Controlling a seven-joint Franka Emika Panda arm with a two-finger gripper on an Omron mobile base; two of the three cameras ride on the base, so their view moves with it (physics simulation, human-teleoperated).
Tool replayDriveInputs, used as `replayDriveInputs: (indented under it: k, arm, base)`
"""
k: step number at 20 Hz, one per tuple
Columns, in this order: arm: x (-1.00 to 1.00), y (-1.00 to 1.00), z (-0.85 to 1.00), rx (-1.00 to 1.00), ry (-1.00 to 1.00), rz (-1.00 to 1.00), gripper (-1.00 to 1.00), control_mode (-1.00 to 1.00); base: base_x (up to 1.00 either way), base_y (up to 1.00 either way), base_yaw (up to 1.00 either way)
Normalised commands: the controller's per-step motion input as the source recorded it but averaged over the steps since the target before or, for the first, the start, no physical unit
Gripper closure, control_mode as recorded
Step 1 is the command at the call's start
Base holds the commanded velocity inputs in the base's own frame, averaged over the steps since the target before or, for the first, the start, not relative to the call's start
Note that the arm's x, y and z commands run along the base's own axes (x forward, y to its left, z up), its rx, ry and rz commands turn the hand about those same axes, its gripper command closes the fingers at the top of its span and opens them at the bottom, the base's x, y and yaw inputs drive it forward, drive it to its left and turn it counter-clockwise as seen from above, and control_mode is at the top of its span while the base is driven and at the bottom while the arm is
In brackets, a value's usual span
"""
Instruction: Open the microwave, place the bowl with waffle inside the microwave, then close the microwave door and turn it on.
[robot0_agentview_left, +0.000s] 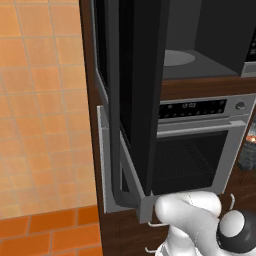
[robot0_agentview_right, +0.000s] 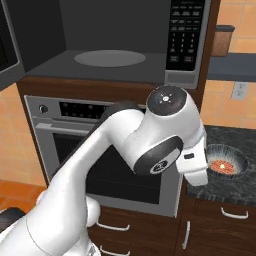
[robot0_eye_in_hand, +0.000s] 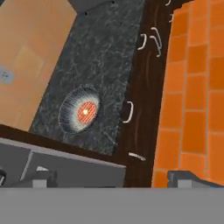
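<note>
Resting on dark counter (robot0_eye_in_hand: 96, 52), bowl (robot0_eye_in_hand: 78, 110) with waffle (robot0_eye_in_hand: 86, 111) inside.

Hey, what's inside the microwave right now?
Inside the microwave sits the round pale turntable plate on the grey floor, with nothing on it. The open microwave door hides the cavity's left part in the left base view. The bowl sits on the dark counter.

I see an orange tiled floor (robot0_eye_in_hand: 192, 87) and a paler tiled wall (robot0_agentview_left: 40, 100). Dark wood cabinets (robot0_agentview_right: 220, 230) with pale handles carry a dark speckled bench (robot0_eye_in_hand: 96, 57). A silver oven (robot0_agentview_right: 65, 130) sits built in.
</note>
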Motion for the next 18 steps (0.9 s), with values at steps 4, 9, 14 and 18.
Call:
replayDriveInputs:
  k: [4, 9, 14, 18]
  arm:
    - [0.40, -0.77, -0.44, 0.35, -0.12, 0.00, -1.00, -1.00]
    - [0.32, -0.30, -0.36, 0.30, -0.04, 0.07, -1.00, -1.00]
    - [0.33, -0.01, -0.42, 0.16, 0.00, 0.12, -1.00, -1.00]
    - [0.31, 0.00, -0.41, 0.10, -0.01, 0.14, -1.00, -1.00]
  base:
    - [0.00, 0.00, 0.00]
    - [0.00, 0.00, 0.00]
    - [0.00, 0.00, 0.00]
    - [0.00, 0.00, 0.00]
